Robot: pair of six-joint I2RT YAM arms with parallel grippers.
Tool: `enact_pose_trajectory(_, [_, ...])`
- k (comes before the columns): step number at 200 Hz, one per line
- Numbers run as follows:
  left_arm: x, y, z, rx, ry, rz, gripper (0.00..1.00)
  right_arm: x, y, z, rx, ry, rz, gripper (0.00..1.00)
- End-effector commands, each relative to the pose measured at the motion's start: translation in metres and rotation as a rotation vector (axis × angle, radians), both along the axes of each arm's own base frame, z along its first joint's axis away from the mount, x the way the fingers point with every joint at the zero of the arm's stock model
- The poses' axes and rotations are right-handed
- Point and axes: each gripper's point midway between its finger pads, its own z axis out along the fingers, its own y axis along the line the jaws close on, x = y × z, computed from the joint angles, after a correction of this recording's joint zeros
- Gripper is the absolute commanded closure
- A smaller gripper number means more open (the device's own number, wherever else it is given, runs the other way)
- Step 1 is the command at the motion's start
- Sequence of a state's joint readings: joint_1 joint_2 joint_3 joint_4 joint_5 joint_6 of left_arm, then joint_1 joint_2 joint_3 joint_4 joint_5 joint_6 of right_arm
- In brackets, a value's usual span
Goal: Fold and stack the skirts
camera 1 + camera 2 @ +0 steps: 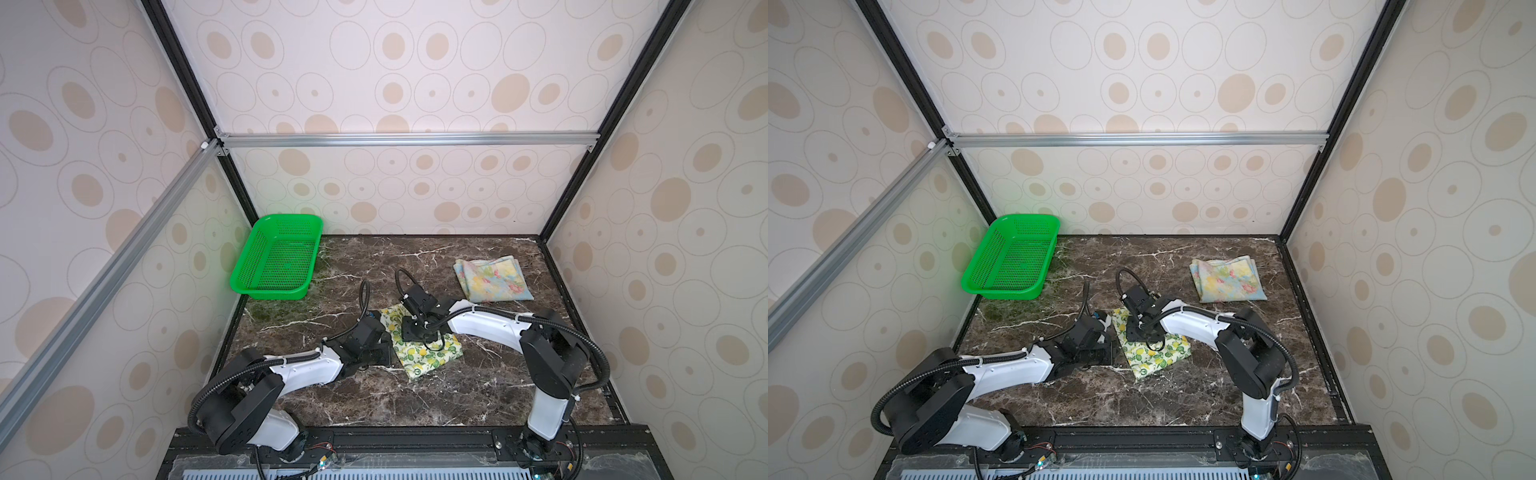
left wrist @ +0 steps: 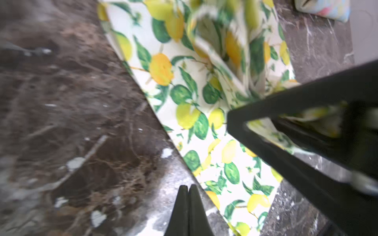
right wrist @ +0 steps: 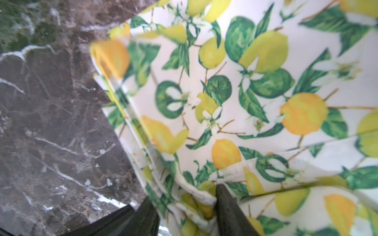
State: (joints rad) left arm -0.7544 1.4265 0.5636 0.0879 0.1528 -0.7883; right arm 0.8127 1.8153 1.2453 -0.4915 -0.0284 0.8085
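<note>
The lemon skirt (image 1: 428, 353) (image 1: 1158, 353) lies folded on the marble table near the middle. My right gripper (image 3: 185, 196) stands over its far end with jaws apart, open, and a loose bunch of the cloth (image 3: 196, 192) sits between its fingers (image 2: 255, 114). My left gripper (image 2: 188, 187) is shut and empty, resting on bare marble just beside the skirt's left edge (image 2: 163, 122). The floral blue-yellow skirt (image 1: 492, 279) (image 1: 1227, 279) lies folded at the back right, apart from both grippers.
A green mesh basket (image 1: 286, 218) (image 1: 1025, 217) stands empty at the back left corner. Patterned walls close in the table on three sides. Bare marble (image 1: 415, 399) stretches in front of the lemon skirt.
</note>
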Motion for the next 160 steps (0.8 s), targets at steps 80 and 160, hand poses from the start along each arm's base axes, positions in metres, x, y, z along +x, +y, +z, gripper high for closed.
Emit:
enact_pose_trajectory(80, [0.042,-0.012,0.039,0.007,-0.12,0.016,1.0,0.014,-0.019,0.091,0.103,-0.185,0.001,0.49])
enact_pose_trajectory(160, [0.086,-0.027,0.037,-0.011,-0.144,0.027,1.0,0.044,-0.052,0.033,0.077,-0.139,0.012,0.68])
